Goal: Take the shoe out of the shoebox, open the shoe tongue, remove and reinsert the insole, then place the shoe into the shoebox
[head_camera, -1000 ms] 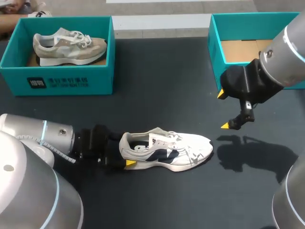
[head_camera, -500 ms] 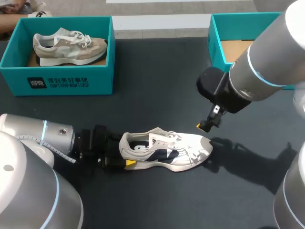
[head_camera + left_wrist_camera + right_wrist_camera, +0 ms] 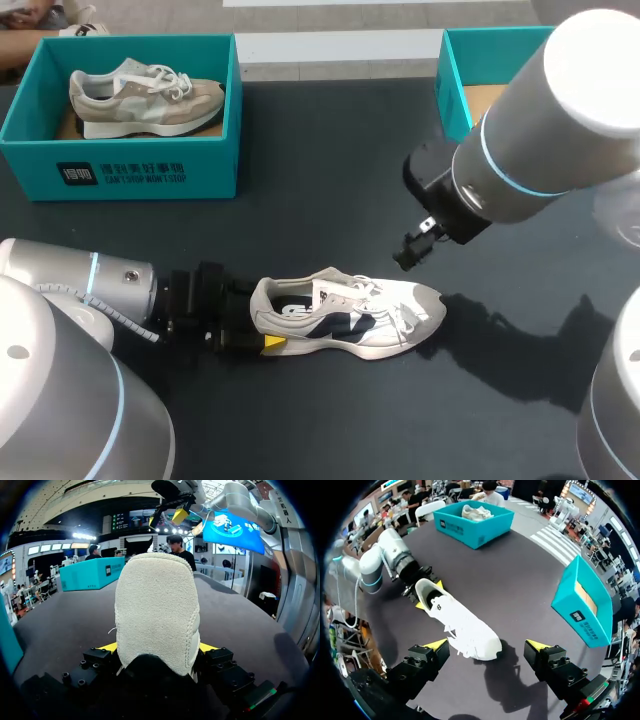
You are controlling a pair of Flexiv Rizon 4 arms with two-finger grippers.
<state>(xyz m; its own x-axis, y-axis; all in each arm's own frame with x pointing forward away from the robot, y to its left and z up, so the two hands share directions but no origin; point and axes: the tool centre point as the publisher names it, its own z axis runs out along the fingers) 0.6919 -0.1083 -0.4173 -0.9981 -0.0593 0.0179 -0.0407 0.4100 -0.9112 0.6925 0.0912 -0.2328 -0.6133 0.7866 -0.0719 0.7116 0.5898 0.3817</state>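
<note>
1. Jaws on the left arm [image 3: 80, 285] stay closed on the heel of the shoe [image 3: 157, 610], a yellow tip pressed to each side, just as they were a second ago.
2. The right jaws stand wide open and hold nothing. In the right wrist view the shoe [image 3: 457, 622] lies ahead of them, its toe nearest and not touched.
3. Over the last second the right arm [image 3: 540, 150] has swung in from beside the right box [image 3: 455, 75]. It now hangs just above and beyond the toe.
4. My reading is that the shoe is already out of its box and pinned at the heel, so the right jaws are coming in to work the tongue open. The insole step is not yet begun.
5. The shoe [image 3: 345, 315] is white with a dark side mark and a grey toe cap. Its laces are white and loose, and the tongue stands up. The heel is off-white with a nubby, suede-like face, and it looks soft enough to dent under the grip.
6. It stands on its sole on the dark tabletop [image 3: 330, 180], with the heel toward the left arm and the toe toward the right.
7. The right box [image 3: 585, 605] shows only a bare cardboard floor. The left box [image 3: 120, 165] holds a beige shoe [image 3: 145, 95]. Both are well apart from the white one.
</note>
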